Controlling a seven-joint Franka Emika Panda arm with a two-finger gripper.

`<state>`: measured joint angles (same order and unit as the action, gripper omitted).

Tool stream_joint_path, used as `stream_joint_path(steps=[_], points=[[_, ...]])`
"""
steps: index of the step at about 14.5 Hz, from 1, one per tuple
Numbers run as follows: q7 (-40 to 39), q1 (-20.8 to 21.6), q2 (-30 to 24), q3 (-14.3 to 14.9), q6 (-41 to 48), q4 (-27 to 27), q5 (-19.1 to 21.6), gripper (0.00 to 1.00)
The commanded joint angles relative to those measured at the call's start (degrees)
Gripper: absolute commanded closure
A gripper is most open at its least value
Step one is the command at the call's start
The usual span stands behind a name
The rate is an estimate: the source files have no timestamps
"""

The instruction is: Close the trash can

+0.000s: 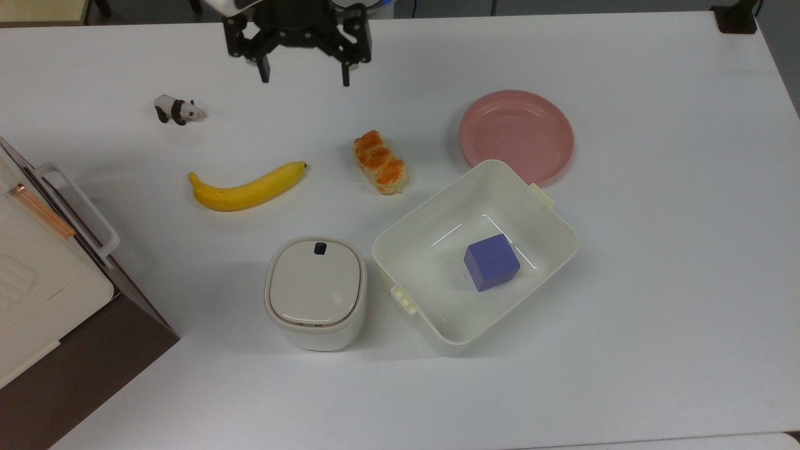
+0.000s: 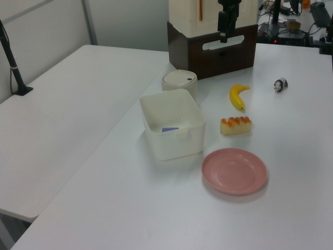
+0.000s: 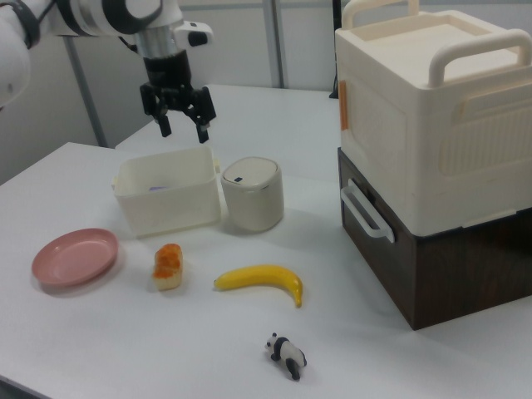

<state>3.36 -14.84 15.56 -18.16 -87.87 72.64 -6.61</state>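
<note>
The trash can (image 1: 315,290) is a small cream-white bin standing at the table's front middle in the top view. Its beige lid lies flat and shut, with the dark button (image 1: 320,249) on top. The same trash can (image 2: 178,80) sits behind the white tub in the left view, and the trash can (image 3: 252,193) stands beside that tub in the right view. My gripper (image 1: 304,79) hangs open and empty high over the table's far edge, well away from the bin. The gripper (image 3: 184,133) hovers above the tub in the right view, and the gripper (image 2: 223,36) appears edge-on in the left view.
A white tub (image 1: 425,231) holding a blue cube (image 1: 491,262) stands right of the bin. A banana (image 1: 247,187), a bread piece (image 1: 379,161) and a toy panda (image 1: 177,109) lie between gripper and bin. A brown-and-cream cabinet (image 1: 37,275) fills the top view's left edge.
</note>
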Motion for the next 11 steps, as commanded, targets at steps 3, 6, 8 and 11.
stream_joint_path(steps=[3,6,8,11], points=[[-0.4,1.7,-3.9,2.0,1.1,3.1,0.3,0.0],[-0.4,1.6,-3.7,2.0,1.0,3.0,0.4,0.0],[-0.3,1.5,-3.4,2.0,0.8,2.7,1.2,0.0],[1.2,1.2,-3.1,2.1,-1.3,2.4,2.1,0.0]])
